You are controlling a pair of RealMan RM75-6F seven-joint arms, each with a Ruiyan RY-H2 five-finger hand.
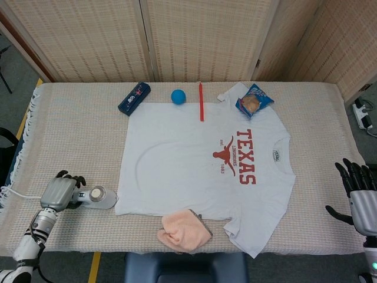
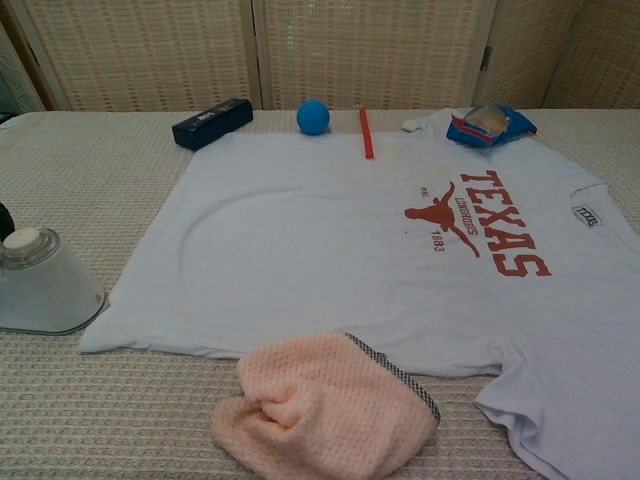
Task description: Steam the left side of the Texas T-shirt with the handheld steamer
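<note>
Head view: the left hand (image 1: 57,192) grips the white handheld steamer (image 1: 99,197), just beside the white Texas T-shirt (image 1: 177,165)'s left edge on woven cloth. The right hand (image 1: 360,194) hangs spread, empty. A peach knitted cloth (image 1: 184,230) overlaps the near hem.

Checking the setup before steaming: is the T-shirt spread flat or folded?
Spread flat. The T-shirt lies open on the table, print up, both sleeves out; a peach cloth covers part of its near edge.

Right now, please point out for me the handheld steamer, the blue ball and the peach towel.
handheld steamer (image 1: 100,197): head view, on its white body beside the round cap.
blue ball (image 2: 313,117): chest view, on the middle of the ball.
peach towel (image 2: 325,410): chest view, on the middle of the bunched cloth.
</note>
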